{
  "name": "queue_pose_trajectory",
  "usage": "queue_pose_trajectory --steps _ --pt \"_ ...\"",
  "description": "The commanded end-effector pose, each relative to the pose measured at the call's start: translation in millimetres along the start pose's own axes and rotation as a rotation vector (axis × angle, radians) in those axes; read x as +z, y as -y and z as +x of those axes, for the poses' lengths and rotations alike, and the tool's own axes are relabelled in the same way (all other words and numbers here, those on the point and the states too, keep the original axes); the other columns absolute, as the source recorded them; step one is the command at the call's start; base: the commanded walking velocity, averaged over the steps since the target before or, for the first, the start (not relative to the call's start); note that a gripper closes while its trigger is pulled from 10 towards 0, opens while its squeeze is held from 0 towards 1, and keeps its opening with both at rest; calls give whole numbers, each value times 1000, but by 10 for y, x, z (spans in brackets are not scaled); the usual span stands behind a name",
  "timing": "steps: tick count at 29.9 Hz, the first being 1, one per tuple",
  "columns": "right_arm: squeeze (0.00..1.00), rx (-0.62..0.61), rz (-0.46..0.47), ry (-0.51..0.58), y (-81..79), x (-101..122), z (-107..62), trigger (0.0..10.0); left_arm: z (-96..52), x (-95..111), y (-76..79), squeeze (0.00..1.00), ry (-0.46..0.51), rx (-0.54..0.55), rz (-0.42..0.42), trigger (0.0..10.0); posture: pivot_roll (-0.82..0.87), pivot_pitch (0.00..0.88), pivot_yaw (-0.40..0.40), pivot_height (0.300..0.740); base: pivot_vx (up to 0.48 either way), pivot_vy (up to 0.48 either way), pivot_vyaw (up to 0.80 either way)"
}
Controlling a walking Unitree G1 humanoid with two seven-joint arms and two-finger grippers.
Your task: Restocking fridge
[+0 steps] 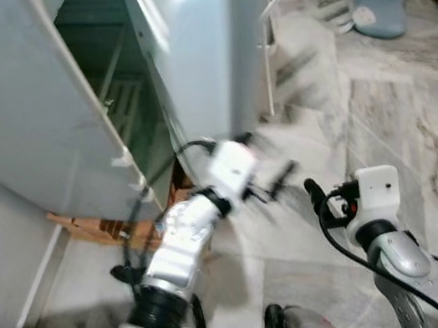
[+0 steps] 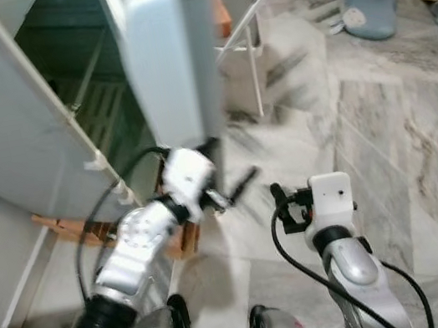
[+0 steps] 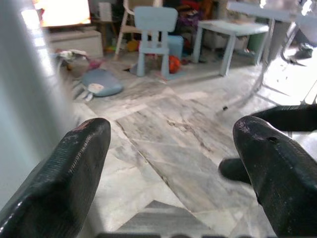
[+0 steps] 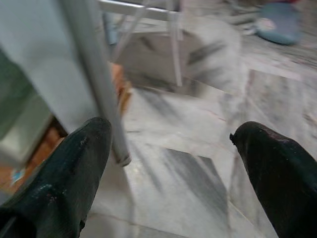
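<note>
The grey marble floor [image 1: 415, 121] bears a blue cushion [image 1: 379, 8] and a white rack [image 2: 244, 40].

Pale grey fridge door [image 1: 197, 40] on the far left; grey-veined marble floor [image 1: 415, 121]; blue cushion [image 1: 380, 8] far right; light-blue chair [image 3: 156, 29].

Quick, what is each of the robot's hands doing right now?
Left hand: open, holding nothing, near the fridge door.
Right hand: open, holding nothing.
</note>
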State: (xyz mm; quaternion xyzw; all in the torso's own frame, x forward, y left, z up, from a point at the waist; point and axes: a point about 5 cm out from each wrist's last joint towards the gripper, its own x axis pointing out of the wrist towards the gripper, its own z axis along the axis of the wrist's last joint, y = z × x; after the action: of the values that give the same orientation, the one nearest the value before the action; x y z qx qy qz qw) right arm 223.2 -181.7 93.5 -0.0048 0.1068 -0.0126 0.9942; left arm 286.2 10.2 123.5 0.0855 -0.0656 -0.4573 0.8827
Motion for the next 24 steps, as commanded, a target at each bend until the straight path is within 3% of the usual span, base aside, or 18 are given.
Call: queue_pose_trajectory --steps 1,3,6,7,9,11,13,18,24 --pt "0 -24 8 -16 17 -41 -3 10000 -119 -142 -120 0 -50 89 22 10000 18 191 -26 740 0 0 0" --pt "0 -25 16 -8 -19 -34 31 10000 -290 -190 -390 0 -76 230 9 10000 35 183 -23 740 0 0 0" --pt "0 -25 17 -8 -32 -37 44 10000 -373 -197 -501 0 -88 282 9 10000 41 180 -22 740 0 0 0" --pt "0 -26 21 -7 -40 -47 64 10000 -498 -205 -630 0 -101 343 18 10000 54 174 -21 740 0 0 0" --pt "0 -28 27 -5 -55 -48 94 10000 -630 -190 -716 0 -115 377 31 10000 61 170 -20 740 0 0 0" --pt "0 -28 28 -5 -61 -47 105 10000 -648 -187 -722 0 -116 375 29 10000 68 166 -20 740 0 0 0" --pt "0 -24 41 7 -101 -23 172 10000 -806 -220 -758 0 -124 427 20 10000 74 153 -16 740 0 -459 0" --pt "0 -24 46 23 -125 -3 247 10000 -889 -284 -718 0 -149 455 16 10000 77 136 -11 740 0 -455 0" --pt "0 -25 46 54 -160 67 333 10000 -861 -260 -667 0 -148 429 32 10000 82 131 -7 740 0 -458 0"
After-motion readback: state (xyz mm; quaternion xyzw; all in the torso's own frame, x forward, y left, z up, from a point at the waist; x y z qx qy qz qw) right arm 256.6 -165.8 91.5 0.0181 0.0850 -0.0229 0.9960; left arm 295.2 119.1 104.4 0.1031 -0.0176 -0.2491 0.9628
